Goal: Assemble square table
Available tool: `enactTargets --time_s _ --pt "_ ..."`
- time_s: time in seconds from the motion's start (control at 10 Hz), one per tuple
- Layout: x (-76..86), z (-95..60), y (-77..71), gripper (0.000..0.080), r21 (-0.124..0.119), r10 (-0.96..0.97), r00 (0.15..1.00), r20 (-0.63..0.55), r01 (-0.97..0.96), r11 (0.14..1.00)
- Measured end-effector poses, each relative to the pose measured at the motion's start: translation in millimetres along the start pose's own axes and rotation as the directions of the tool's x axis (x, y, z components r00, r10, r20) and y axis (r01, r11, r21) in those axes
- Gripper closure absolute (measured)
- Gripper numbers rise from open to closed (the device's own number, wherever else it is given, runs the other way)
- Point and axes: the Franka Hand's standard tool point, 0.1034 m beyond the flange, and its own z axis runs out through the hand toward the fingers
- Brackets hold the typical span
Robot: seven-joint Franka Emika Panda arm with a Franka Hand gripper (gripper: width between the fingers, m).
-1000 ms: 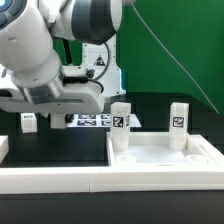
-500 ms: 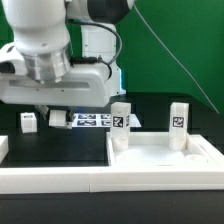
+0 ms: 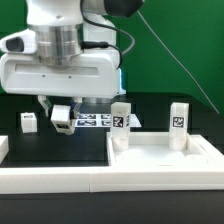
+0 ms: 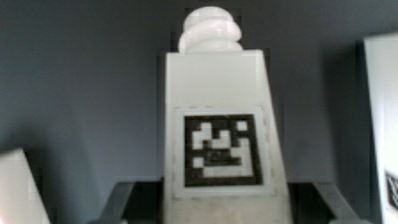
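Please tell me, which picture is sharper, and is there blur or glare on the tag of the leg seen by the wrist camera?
Exterior view: even light, no glare, and the standing leg on the exterior view's right shows a fairly clean tag. Wrist view: softer; the leg at the end effector fills the frame, its tag has blurred edges, no glare.
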Motion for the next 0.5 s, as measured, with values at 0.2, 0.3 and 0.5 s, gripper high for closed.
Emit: enactTargets --time_s 0.2,0.3,0.5 --pt "8.2 2.4 1.6 0.0509 -0.033 -0.021 0.99 -0.141 0.016 0.999" --pt "5.8 4.3 2.2 0.0509 -0.034 -0.02 0.99 -0.139 0.016 0.999" --pt "13.5 -8.3 -13.5 0.0509 -0.008 0.037 0.993 -0.113 -0.038 0.999"
